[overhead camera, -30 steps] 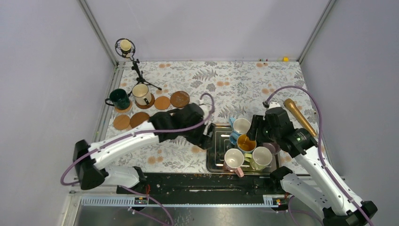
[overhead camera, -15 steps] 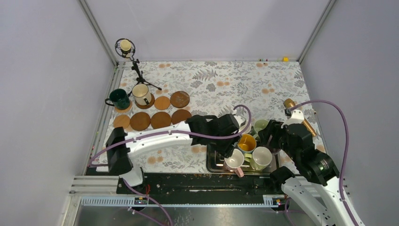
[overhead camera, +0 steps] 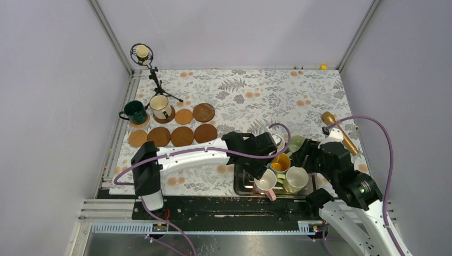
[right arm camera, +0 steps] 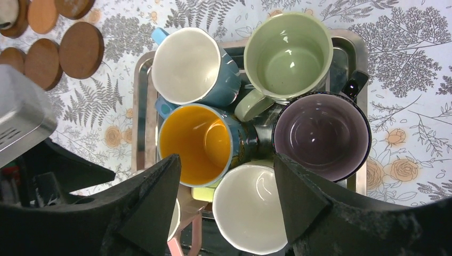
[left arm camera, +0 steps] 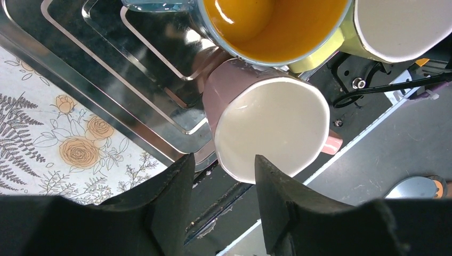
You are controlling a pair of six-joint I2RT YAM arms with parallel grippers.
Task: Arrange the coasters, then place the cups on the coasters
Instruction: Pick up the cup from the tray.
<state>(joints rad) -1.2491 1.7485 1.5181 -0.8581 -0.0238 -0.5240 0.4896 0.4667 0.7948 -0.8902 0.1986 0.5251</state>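
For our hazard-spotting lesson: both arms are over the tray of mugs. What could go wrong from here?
1. The left gripper straddles only the rim of the pink mug, which sits at the near edge of the tray; a thin pinch might slip and drop it.
2. It seems pressed against the orange-lined mug, so lifting could jostle that.
3. The right gripper hangs open over the same tray; the arms might collide.

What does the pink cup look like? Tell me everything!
The pink cup looks like shiny ceramic: pink outside, white inside, empty, with a pink handle. It sits at the near edge of the steel tray, tucked against the orange-lined cup. The left gripper, open, straddles its rim: one finger inside, one outside.
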